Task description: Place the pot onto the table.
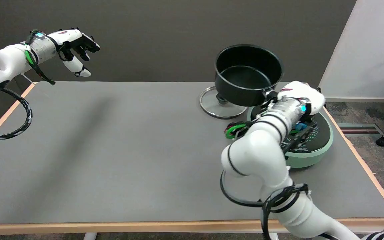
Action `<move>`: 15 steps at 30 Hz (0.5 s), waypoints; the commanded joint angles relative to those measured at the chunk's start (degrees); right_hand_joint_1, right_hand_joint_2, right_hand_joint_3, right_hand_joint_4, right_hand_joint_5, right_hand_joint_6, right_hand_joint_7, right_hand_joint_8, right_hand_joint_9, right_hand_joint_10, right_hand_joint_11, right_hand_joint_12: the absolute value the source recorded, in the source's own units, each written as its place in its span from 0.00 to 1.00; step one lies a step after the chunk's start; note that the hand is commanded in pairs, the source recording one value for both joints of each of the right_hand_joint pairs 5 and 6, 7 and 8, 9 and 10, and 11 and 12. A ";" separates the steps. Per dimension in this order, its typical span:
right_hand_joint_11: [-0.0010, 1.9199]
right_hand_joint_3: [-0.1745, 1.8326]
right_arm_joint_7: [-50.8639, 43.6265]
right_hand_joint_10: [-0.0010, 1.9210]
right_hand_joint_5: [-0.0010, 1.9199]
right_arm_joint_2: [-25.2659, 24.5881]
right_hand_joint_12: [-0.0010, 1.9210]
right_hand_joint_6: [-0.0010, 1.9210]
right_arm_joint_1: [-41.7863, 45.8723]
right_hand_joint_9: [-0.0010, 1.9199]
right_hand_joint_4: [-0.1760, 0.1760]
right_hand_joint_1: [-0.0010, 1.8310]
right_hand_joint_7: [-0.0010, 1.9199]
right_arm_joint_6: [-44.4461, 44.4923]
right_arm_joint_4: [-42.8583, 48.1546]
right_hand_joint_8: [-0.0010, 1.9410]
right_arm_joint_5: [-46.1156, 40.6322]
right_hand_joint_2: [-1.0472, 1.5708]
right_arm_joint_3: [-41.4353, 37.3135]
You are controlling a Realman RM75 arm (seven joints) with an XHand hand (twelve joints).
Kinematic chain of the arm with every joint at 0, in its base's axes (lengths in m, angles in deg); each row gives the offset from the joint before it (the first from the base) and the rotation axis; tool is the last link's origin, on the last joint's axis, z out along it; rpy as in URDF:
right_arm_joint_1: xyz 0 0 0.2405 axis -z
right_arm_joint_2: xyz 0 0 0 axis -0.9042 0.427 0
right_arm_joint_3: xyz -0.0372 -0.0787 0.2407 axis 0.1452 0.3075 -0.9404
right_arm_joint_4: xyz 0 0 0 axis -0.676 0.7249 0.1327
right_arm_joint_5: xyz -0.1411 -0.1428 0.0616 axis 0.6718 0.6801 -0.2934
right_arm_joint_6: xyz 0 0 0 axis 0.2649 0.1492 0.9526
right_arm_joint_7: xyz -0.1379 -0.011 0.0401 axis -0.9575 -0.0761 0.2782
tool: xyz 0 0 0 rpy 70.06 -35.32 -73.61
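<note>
Colours on the table
The pot [248,76] was black, the cooker [312,156] pale green, the table [112,150] grey with orange-tan edging.

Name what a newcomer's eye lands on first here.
First, the black pot, lifted off the table at the far right, held by the right hand. Beneath the arm sits a round green cooker, with a glass lid lying flat beside it on the grey table.

Both arms [262,160] white with black joint rings; silver wrist cuffs carry cyan lights and green clips. Black cables loop alongside. Right hand [300,96] white-shelled.
</note>
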 commanded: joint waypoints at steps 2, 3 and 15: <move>0.95 0.43 14.23 0.95 0.95 -12.02 0.95 0.95 1.85 0.95 0.30 0.53 0.95 7.34 -16.95 0.94 8.58 0.87 10.51; 0.95 0.43 15.39 0.95 0.95 -12.79 0.95 0.95 1.67 0.95 0.30 0.53 0.95 7.92 -18.50 0.94 8.58 0.87 10.74; 0.94 0.42 29.89 0.94 0.94 -18.40 0.94 0.94 -2.72 0.94 0.29 0.54 0.94 9.78 -35.72 0.93 5.42 0.88 12.51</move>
